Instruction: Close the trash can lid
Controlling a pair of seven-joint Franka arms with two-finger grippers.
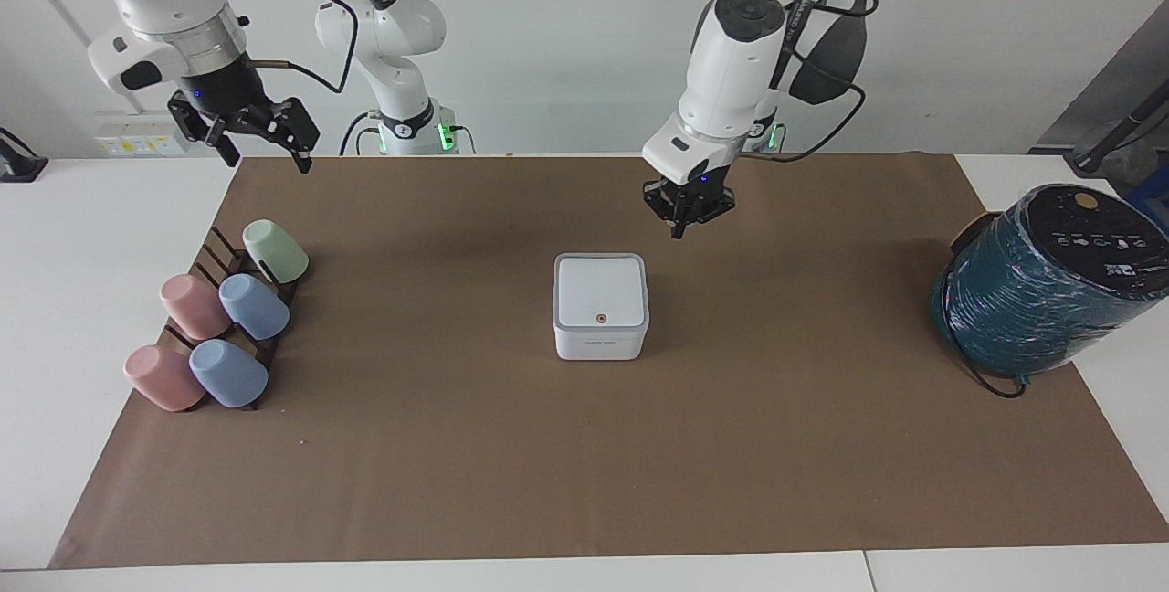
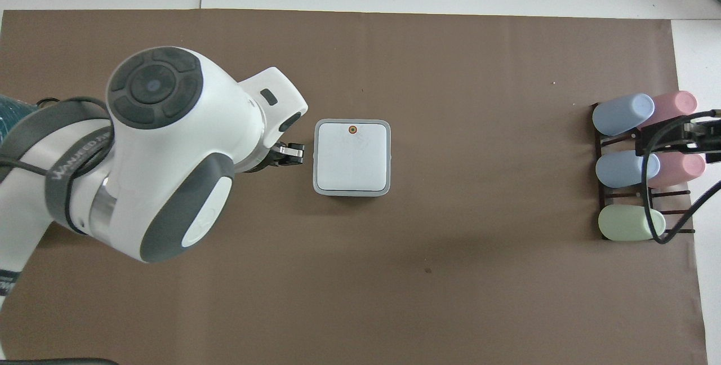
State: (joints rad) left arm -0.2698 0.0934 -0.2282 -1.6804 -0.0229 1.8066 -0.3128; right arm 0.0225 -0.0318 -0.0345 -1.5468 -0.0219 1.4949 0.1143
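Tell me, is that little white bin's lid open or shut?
Shut. The lid lies flat on the trash can, its grey rim flush all round, with neither gripper touching it.

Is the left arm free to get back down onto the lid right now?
Probably yes. The left gripper hangs in the air over bare mat beside the trash can, and nothing lies on or over the shut lid.
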